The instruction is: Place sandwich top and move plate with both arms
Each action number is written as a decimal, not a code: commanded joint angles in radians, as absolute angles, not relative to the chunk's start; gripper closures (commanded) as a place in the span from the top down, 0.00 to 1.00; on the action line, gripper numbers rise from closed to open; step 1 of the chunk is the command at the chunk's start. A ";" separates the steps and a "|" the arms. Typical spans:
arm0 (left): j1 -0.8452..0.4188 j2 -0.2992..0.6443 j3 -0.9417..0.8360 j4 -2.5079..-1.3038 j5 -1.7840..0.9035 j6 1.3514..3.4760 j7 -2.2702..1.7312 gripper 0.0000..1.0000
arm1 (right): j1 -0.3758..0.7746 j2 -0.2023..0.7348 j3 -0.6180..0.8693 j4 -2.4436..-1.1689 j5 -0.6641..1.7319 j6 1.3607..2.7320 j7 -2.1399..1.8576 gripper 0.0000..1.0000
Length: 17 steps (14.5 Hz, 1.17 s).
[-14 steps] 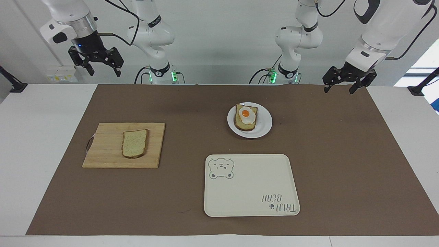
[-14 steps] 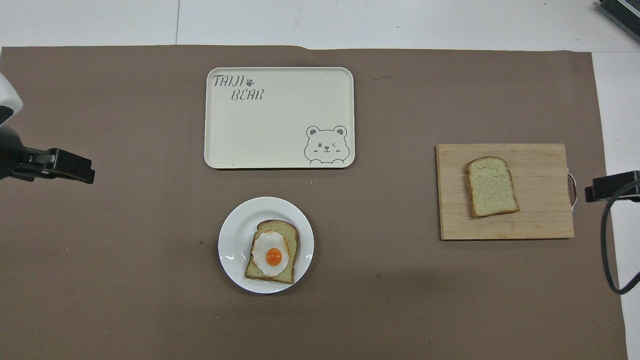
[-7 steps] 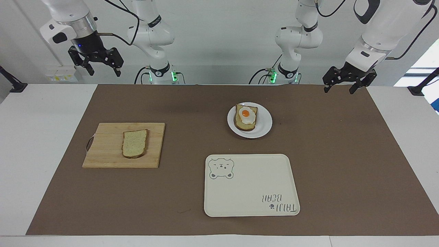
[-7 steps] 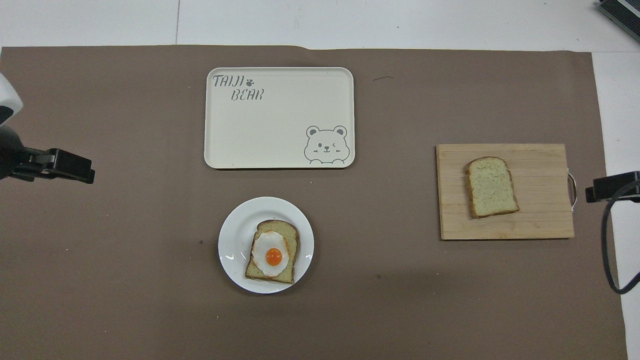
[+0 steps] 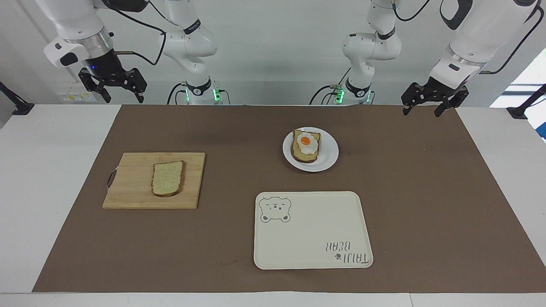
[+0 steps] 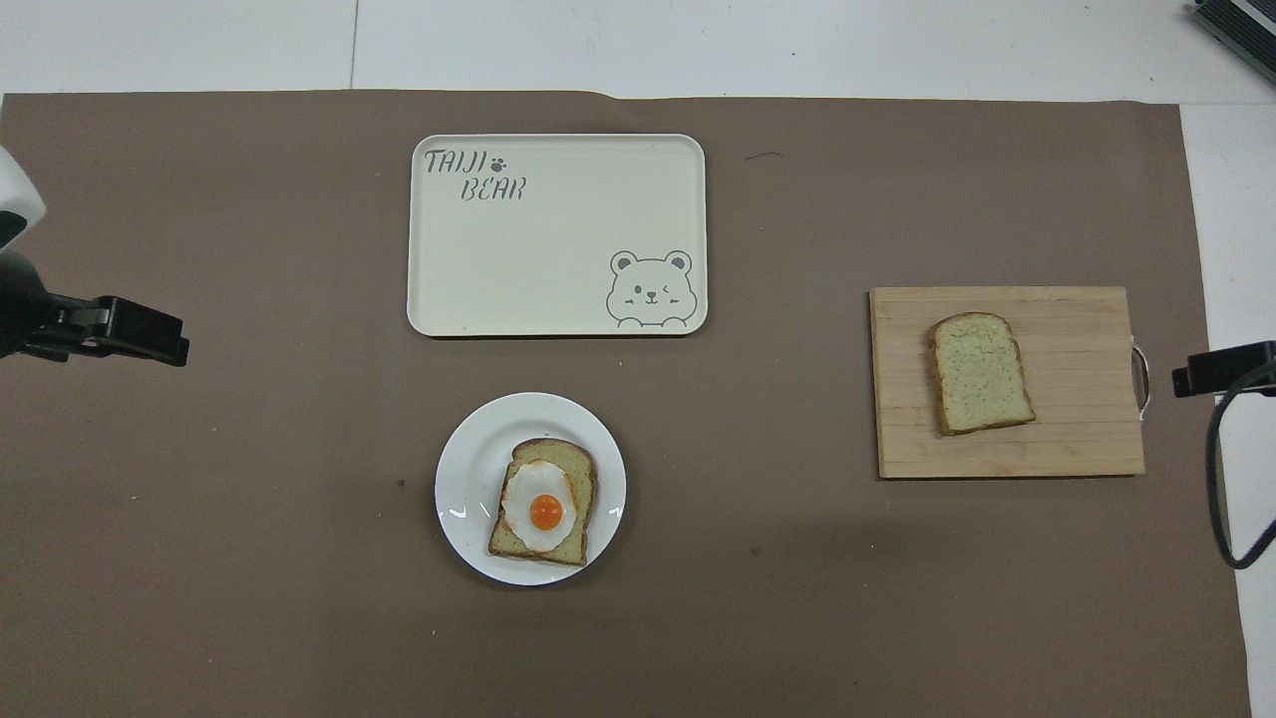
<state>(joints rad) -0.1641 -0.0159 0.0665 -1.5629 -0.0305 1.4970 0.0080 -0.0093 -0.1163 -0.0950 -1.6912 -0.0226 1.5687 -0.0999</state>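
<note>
Jaws wide on both, nothing held: right gripper (image 5: 120,88) upper left of the facing frame, left gripper (image 5: 428,104) upper right, the right moving, the left waiting. Sandwich top (image 5: 167,178) lies flat on the cutting board (image 5: 128,192), left of centre. I judge it light, soft, crushable; I'd pinch gently across the crusts. Plate (image 5: 328,160), centre, looks stiff and slippery; take opposite rims.

A white worktop (image 5: 51,179) is covered by a big brown mat (image 5: 239,128). A plain white wall (image 5: 277,51) is seen at the robots' edge. Daylight is let in by a window (image 5: 527,76).
</note>
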 commanded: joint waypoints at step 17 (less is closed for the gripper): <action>-0.147 -0.031 0.055 -1.569 -0.015 1.486 0.017 1.00 | -0.025 0.097 -0.089 -1.879 -0.011 1.960 -0.265 1.00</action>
